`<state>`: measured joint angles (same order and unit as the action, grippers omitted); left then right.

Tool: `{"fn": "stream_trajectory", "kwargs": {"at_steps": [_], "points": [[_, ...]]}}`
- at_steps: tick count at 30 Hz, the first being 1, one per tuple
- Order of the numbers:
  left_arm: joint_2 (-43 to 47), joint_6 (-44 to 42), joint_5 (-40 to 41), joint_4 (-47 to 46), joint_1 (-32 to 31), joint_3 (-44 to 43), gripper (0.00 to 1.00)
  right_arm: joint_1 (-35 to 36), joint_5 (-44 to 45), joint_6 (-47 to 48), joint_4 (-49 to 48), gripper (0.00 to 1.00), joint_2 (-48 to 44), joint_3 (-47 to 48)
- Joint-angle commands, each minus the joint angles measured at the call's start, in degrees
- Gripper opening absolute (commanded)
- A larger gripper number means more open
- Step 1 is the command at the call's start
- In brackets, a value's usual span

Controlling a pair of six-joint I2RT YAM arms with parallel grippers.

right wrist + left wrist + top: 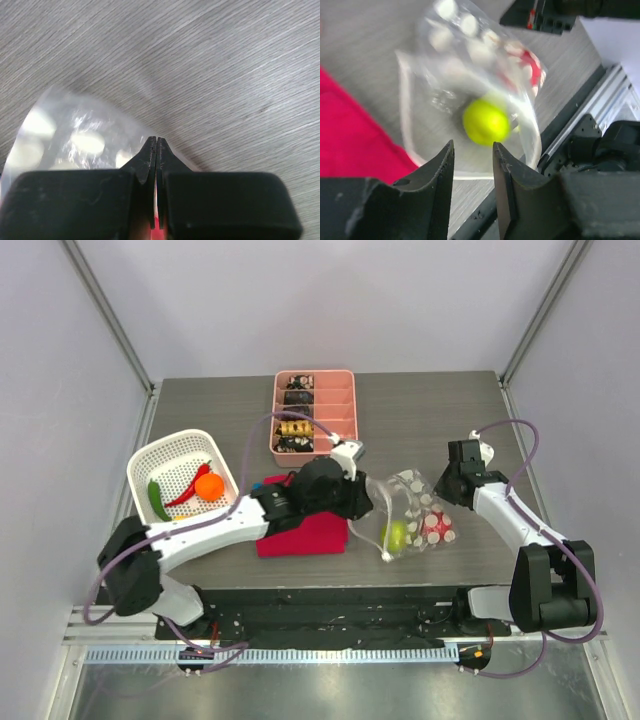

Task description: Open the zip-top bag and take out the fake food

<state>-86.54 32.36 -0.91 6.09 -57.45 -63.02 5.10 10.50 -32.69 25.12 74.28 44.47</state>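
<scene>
Grey table [200,405] under outstretched left arm [215,530], left gripper [472,148] at zip-top bag [415,502].

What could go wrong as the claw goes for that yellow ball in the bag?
1. The right claw pinches only a thin bit of the bag; the slick plastic might slip free and the mouth collapse.
2. The left claw is open at the bag's mouth; the round, glossy yellow fruit could squirt away when the claw closes.
3. The bag lies near the table's front edge, so a loose fruit might roll off.
</scene>
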Motion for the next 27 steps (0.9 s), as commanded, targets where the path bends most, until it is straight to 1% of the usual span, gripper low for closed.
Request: {"fn": "stream_trajectory", "kwargs": {"at_steps": [1, 2, 3, 5, 7, 9, 11, 12, 13, 14, 16, 17, 18, 19, 20, 21, 22, 23, 24, 25, 26, 27], "points": [[9.6, -0.7, 10.4, 9.7, 0.1, 2.8, 0.00, -0.2, 1.5, 1.1, -0.9, 0.01, -0.2, 1.9], [11.0, -1.2, 12.4, 11.6, 0.1, 3.2, 0.00, -0.2, 1.5, 1.3, -0.9, 0.02, -0.2, 1.9], [12.4, -1.4, 17.6, 14.1, 0.1, 3.6, 0.00, -0.2, 1.2, 1.4, -0.9, 0.02, -0.5, 1.9], [16.7, -1.2, 24.2, 21.3, 0.4, 4.4, 0.00, -0.2, 0.2, 1.4, -0.8, 0.01, -1.0, 1.9], [19.7, -0.5, 33.3, 27.2, 1.5, 5.5, 0.00, -0.2, -0.1, 1.5, -0.9, 0.01, -1.8, 1.9], [24.6, -1.8, 32.7, 28.0, 5.5, 7.5, 0.00, -0.2, -1.1, 1.5, -1.1, 0.01, -2.1, 1.9], [28.3, -2.6, 26.5, 27.0, 9.5, 9.1, 0.00, -0.2, -2.1, 1.7, -1.0, 0.01, -2.5, 2.0], [31.5, -3.7, 22.8, 25.1, 10.6, 11.3, 0.00, -0.2, -3.2, 1.7, -0.9, 0.01, -2.6, 2.0], [32.9, -3.9, 13.2, 22.7, 11.3, 12.7, 0.00, -0.1, -3.8, 1.7, -0.7, 0.02, -3.1, 2.0], [33.9, -3.5, 9.3, 17.3, 11.6, 14.1, 0.00, 0.0, -4.4, 1.8, -0.3, 0.01, -3.4, 2.0], [33.7, 0.4, 0.5, 10.3, 11.5, 18.3, 0.00, 0.3, -6.3, 1.5, 0.4, 0.02, -4.8, 2.1], [32.8, 3.1, -8.0, 1.1, 11.5, 19.7, 0.00, 0.6, -6.9, 1.6, 1.0, 0.04, -5.4, 2.4], [29.2, 5.6, -10.7, -3.3, 11.3, 22.0, 0.01, 1.6, -7.4, 1.7, 2.1, 0.11, -6.1, 2.6], [27.2, 10.3, -12.3, -8.7, 11.0, 22.9, 0.01, 2.0, -7.3, 2.3, 3.2, 0.17, -6.6, 2.9], [24.7, 11.7, -13.7, -15.5, 9.5, 23.6, 0.00, 3.1, -6.9, 2.5, 4.0, 0.22, -8.2, 3.7], [22.5, 12.5, -13.7, -18.0, 8.2, 23.2, 0.01, 5.5, -6.6, 3.0, 5.7, 0.30, -9.0, 4.3], [17.9, 12.6, -13.2, -19.1, 6.9, 22.4, 0.00, 7.4, -4.5, 3.7, 7.3, 0.34, -9.7, 5.1], [15.7, 12.5, -12.0, -19.6, 4.0, 21.3, 0.00, 9.5, -2.6, 3.8, 9.2, 0.41, -11.0, 7.5], [13.9, 12.4, -11.9, -21.2, 2.8, 19.2, 0.00, 11.7, -0.7, 3.9, 12.1, 0.55, -11.8, 8.3], [10.5, 12.6, -11.6, -22.5, 1.6, 18.6, 0.00, 16.6, 2.0, 3.7, 13.6, 0.59, -12.6, 9.2], [9.2, 13.0, -11.0, -23.7, -0.2, 18.0, 0.00, 18.5, 3.4, 3.2, 15.5, 0.63, -13.2, 11.5], [7.9, 13.4, -8.2, -24.5, -0.7, 17.5, 0.01, 20.7, 4.5, 2.7, 19.0, 0.69, -14.4, 12.5]]}}
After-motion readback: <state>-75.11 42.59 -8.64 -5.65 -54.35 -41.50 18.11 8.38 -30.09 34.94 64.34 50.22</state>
